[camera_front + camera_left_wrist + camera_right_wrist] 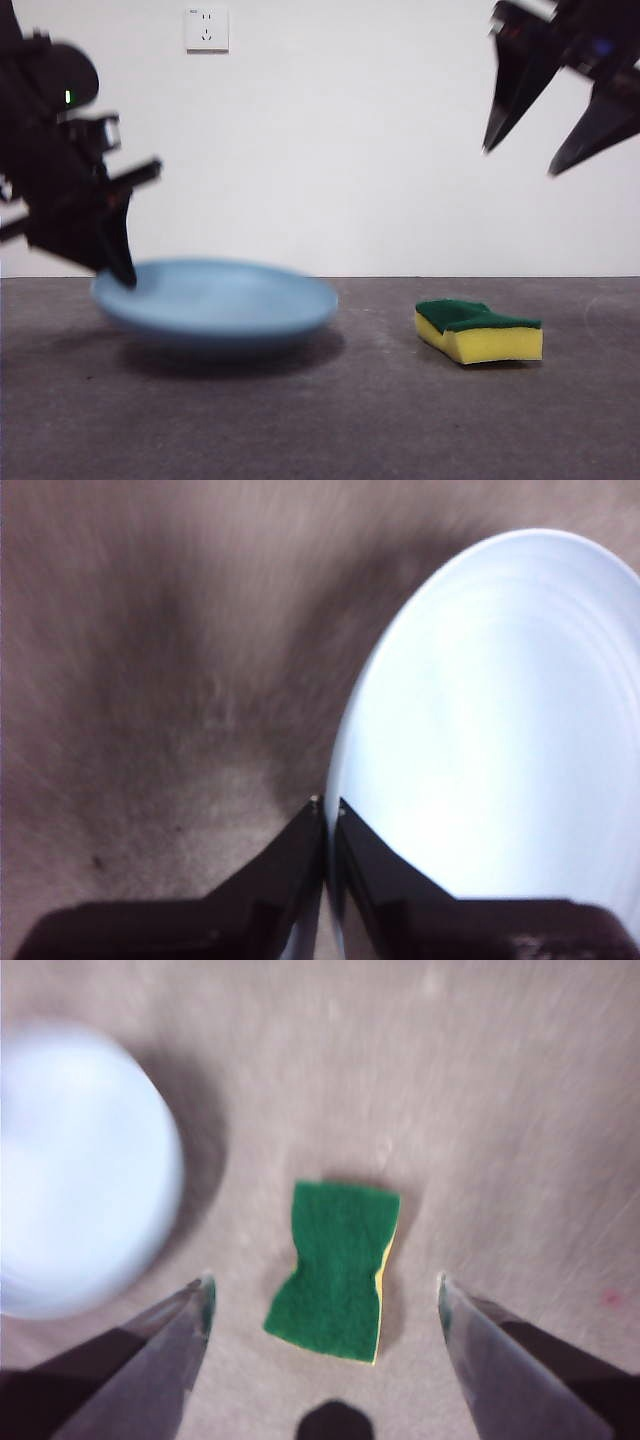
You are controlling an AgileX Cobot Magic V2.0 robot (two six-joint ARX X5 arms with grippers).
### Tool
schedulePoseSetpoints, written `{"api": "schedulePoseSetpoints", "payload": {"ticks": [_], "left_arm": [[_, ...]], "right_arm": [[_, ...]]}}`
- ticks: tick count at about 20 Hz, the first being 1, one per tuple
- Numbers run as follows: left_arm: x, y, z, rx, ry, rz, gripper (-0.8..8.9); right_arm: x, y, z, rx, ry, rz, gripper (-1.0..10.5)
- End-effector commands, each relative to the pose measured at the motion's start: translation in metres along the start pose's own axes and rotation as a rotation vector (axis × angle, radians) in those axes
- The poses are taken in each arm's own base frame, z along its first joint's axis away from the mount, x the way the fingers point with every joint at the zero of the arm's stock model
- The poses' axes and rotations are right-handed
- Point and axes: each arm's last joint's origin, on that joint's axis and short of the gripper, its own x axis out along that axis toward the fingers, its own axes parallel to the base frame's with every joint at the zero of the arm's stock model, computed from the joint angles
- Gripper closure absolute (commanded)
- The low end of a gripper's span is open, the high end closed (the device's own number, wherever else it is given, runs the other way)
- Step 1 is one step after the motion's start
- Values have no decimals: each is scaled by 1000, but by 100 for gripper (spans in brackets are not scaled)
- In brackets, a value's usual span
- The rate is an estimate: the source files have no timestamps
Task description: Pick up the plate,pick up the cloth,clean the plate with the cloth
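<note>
One tool [328, 805] grips the empty plate's [230, 295] rim.

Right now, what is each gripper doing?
Left gripper: shut on the rim of the plate.
Right gripper: open, holding nothing, above the sponge.

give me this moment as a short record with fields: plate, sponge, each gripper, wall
plate: light blue plate, one edge tilted up off the grey table
left gripper: left gripper shut on the plate's rim
sponge: yellow sponge, green layer up, flat on the table, apart from the plate
right gripper: right gripper open, in the air above the sponge, not touching
wall: white socket
</note>
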Motion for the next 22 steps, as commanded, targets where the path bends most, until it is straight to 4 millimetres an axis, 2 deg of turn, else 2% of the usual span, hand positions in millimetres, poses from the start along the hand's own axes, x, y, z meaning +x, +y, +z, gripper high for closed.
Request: {"api": "schedulePoseSetpoints", "payload": {"ticks": [1,5,8,13,17,18,21,22], "left_arm": [[-29,-12,14,80,-30,-3,822],[-72,-27,31,118,-90,-8,822],[-88,-36,33,142,-133,-18,822],[-88,-46,31,164,-123,-34,822],[-87,-49,30,175,-125,-39,822],[-87,-49,31,176,-128,-40,822],[-87,-49,31,177,-130,-37,822],[-87,-49,31,177,-135,-29,822]], "right_arm": [[23,6,-2,-31,72,2,577],[64,11,-9,-67,194,-22,636],[85,9,-11,-71,219,-43,636],[119,3,-16,-70,240,-59,637],[140,-1,-24,-62,296,-62,704],[144,-2,-26,-61,308,-63,737],[145,-2,-27,-70,312,-64,964],[145,-2,-27,-72,311,-65,962]]}}
